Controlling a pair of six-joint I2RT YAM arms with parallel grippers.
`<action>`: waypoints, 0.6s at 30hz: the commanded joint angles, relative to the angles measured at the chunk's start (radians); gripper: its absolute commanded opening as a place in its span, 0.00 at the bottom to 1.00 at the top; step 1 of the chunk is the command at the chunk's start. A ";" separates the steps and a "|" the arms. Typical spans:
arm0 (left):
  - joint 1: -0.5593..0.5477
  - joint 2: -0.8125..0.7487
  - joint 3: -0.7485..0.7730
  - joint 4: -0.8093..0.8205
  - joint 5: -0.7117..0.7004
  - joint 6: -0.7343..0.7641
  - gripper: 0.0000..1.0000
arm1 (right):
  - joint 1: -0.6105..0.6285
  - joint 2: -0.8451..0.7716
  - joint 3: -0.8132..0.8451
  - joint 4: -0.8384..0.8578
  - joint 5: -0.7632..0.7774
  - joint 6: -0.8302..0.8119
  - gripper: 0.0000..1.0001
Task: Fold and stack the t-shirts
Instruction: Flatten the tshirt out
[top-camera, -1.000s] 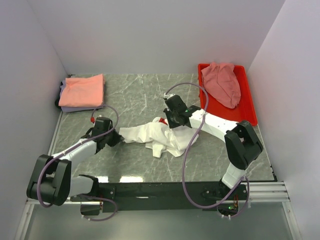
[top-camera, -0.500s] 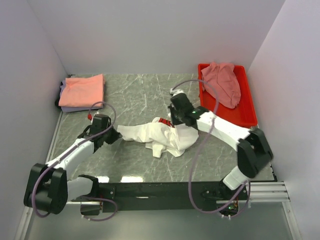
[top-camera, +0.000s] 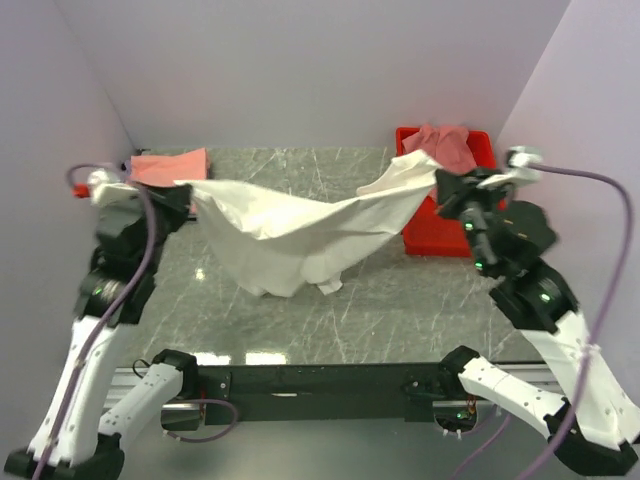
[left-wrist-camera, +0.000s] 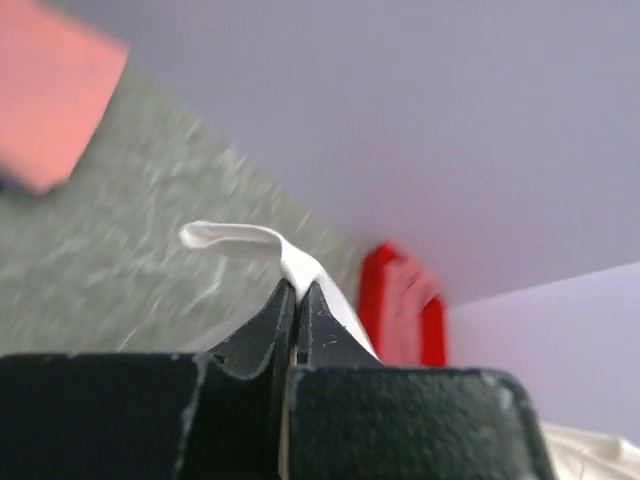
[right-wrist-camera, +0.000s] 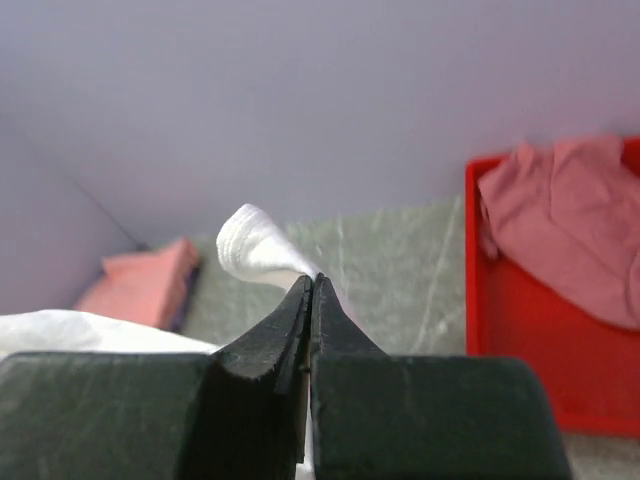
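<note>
The white t-shirt hangs stretched in the air between both grippers, its lower part sagging toward the table. My left gripper is shut on its left edge; a white fold sticks out of the closed tips. My right gripper is shut on its right edge; a hemmed white corner pokes past the tips. The salmon-orange t-shirt lies folded at the back left, also in the right wrist view. A dusty-pink t-shirt lies crumpled in the tray.
The red plastic tray stands at the back right, partly behind the right arm, and shows in the right wrist view. The grey marble table is walled by lavender-grey panels on three sides.
Both arms have risen and spread apart, lifting the white t-shirt from a crumpled heap on the table into a hanging sheet stretched between them.
</note>
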 joint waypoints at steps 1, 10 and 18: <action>-0.002 -0.099 0.169 -0.033 -0.130 0.061 0.00 | -0.001 -0.058 0.141 0.030 0.020 -0.042 0.00; -0.002 -0.280 0.409 -0.012 -0.173 0.156 0.00 | -0.002 -0.084 0.495 -0.111 -0.172 -0.058 0.00; -0.002 -0.315 0.558 -0.036 -0.177 0.201 0.00 | -0.001 -0.070 0.681 -0.193 -0.301 -0.058 0.00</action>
